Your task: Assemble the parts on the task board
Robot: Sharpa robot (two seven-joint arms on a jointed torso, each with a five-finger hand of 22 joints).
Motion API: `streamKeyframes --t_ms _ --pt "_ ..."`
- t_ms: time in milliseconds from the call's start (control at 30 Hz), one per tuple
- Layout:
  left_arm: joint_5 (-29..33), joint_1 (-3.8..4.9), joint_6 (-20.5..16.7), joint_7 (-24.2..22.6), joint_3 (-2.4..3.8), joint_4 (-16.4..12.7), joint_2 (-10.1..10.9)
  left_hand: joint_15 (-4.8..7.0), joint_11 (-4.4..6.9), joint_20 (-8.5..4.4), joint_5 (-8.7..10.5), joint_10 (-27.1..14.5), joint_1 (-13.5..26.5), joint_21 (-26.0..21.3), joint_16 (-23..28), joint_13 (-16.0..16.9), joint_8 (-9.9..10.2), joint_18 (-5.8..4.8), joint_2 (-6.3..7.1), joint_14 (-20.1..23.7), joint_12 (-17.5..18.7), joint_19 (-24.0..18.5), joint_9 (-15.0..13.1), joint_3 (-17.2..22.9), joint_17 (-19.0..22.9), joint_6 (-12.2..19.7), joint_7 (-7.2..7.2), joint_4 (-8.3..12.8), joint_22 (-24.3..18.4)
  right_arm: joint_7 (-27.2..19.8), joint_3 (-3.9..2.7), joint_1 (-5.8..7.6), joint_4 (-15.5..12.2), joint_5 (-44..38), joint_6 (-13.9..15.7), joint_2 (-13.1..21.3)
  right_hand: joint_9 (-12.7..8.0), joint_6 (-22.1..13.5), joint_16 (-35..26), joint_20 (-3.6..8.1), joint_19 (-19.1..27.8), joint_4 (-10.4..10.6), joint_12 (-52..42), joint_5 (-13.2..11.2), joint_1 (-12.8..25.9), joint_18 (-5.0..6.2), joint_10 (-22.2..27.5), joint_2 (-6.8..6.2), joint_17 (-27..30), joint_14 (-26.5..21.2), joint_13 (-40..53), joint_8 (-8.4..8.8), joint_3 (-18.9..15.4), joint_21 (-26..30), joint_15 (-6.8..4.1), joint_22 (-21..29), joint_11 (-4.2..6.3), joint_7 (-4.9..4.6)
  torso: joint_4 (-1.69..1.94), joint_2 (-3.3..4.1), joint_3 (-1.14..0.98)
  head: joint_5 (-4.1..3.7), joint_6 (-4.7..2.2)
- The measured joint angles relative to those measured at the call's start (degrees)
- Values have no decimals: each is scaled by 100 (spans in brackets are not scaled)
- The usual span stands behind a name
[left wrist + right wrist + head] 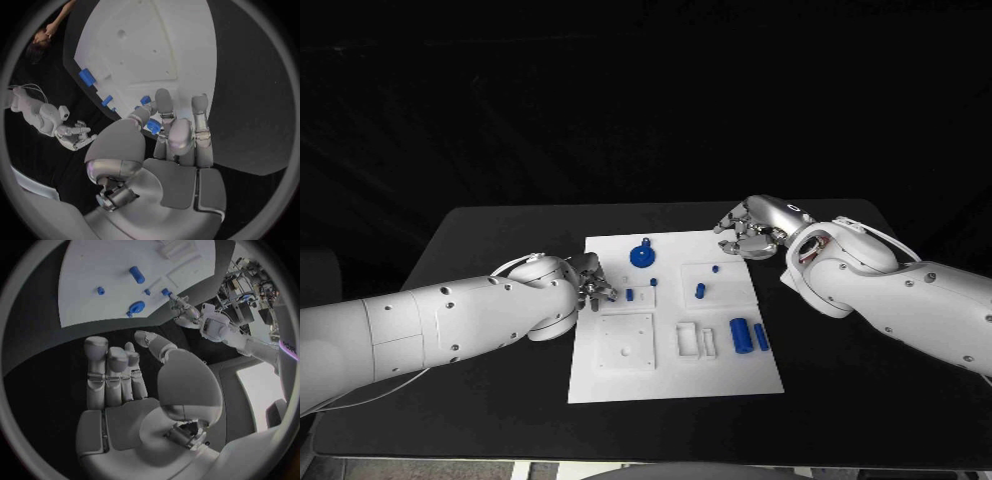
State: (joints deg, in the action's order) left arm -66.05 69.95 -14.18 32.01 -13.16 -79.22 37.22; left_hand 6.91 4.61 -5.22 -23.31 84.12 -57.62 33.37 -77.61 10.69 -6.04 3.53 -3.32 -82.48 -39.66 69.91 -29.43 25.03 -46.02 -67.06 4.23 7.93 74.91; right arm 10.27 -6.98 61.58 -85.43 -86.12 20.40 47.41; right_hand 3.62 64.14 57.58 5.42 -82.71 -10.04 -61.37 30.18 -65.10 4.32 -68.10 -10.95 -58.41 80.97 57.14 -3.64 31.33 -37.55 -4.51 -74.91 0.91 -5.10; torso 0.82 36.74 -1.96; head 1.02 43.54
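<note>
The white task board (668, 375) lies in the middle of the table. My left hand (593, 284) is at the board's left edge; in the left wrist view its thumb and a finger (164, 107) pinch a small blue part (153, 126). Beside it a small blue peg (630, 295) stands in the board. Farther along the board are a round blue knob (642, 256), two pegs (700, 291), a blue cylinder (740, 337) and a blue bar (762, 336). My right hand (754, 228) hovers off the board's far right corner, holding nothing, fingers (115, 375) side by side and thumb apart.
White raised blocks (694, 338) and a square recessed plate (626, 342) sit on the board's near half. The black table (502, 235) surrounds the board on all sides. My right forearm (906, 295) angles away to the right of the board.
</note>
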Motion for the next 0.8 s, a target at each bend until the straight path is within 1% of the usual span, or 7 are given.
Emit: streamKeyframes --t_ms 533,567,633,667,800 --pt "-15 22 193 7 18 22 -9 0 -3 0 -24 3 0 0 0 0 12 0 0 0 0 0 13 -5 1 0 0 22 3 -2 0 -16 10 5 -5 -7 0 0 0 0 0 0 0 0 0 0 0 0 0 0 0 0 0 0 0 0 0 1 1 1 3 5 5" --pt "-15 23 207 7 19 26 -12 0 -3 0 9 3 1 0 0 0 12 0 -1 0 0 0 16 -19 1 0 0 36 4 -2 0 -16 11 5 -6 -7 0 0 0 0 0 0 0 0 0 0 0 0 0 0 0 0 0 0 0 0 0 1 1 0 3 7 7" --pt "-14 27 231 7 21 33 -16 0 -3 0 212 3 17 0 0 1 12 0 -17 0 0 0 23 -26 6 0 0 35 4 -2 0 -17 11 5 -6 -8 0 0 0 0 0 0 0 0 0 0 0 0 0 0 1 0 0 0 0 0 0 1 1 0 3 8 10" --pt "-14 29 249 7 23 38 -19 0 -3 0 271 3 31 0 0 0 12 0 -32 0 0 0 26 -58 10 0 0 4 4 -2 0 -18 12 5 -7 -9 0 0 0 0 0 12 0 0 0 0 1 0 0 -13 0 0 11 0 -13 0 1 1 1 0 3 9 11" --pt "-10 36 298 8 26 53 -27 0 -3 32 343 3 19 0 0 0 17 0 -94 0 0 -9 40 -137 17 0 0 -74 4 -2 0 -19 14 6 -8 -11 0 -1 0 20 21 0 0 45 0 1 16 0 0 -22 0 0 31 0 -22 0 16 1 -1 0 1 12 14"
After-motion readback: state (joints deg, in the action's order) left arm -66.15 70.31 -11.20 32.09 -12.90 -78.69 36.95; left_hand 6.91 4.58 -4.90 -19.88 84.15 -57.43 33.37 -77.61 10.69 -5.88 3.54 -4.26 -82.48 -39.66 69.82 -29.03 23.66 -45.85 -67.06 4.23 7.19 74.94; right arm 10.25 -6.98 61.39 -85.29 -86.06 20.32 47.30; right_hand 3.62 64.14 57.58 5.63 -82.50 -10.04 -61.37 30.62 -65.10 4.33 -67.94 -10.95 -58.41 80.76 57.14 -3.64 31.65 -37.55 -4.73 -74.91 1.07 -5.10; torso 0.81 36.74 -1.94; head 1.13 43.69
